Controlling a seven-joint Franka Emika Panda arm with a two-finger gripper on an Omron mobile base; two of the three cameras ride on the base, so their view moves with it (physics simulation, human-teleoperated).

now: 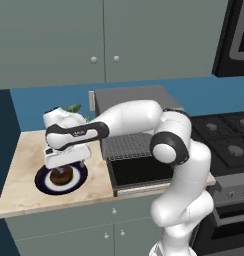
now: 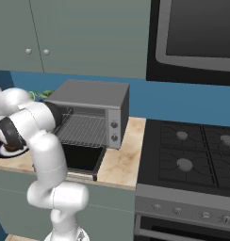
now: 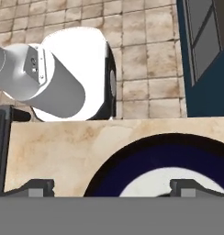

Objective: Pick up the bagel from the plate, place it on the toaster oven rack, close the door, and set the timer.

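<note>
One bagel [image 1: 60, 175] sits on one plate [image 1: 43, 184] at the left end of the counter [image 1: 24, 192]. One toaster oven [image 2: 95, 101] stands to its right, with one rack [image 2: 84, 129] inside and one door [image 2: 81, 160] dropped open. Two knobs [image 2: 115, 131] mark its right-side panel. One stove [image 2: 192, 157] at the far right shows four burners [image 2: 184, 164]. Two round knobs [image 1: 104, 59] dot the upper cabinets [image 1: 104, 40].
</note>
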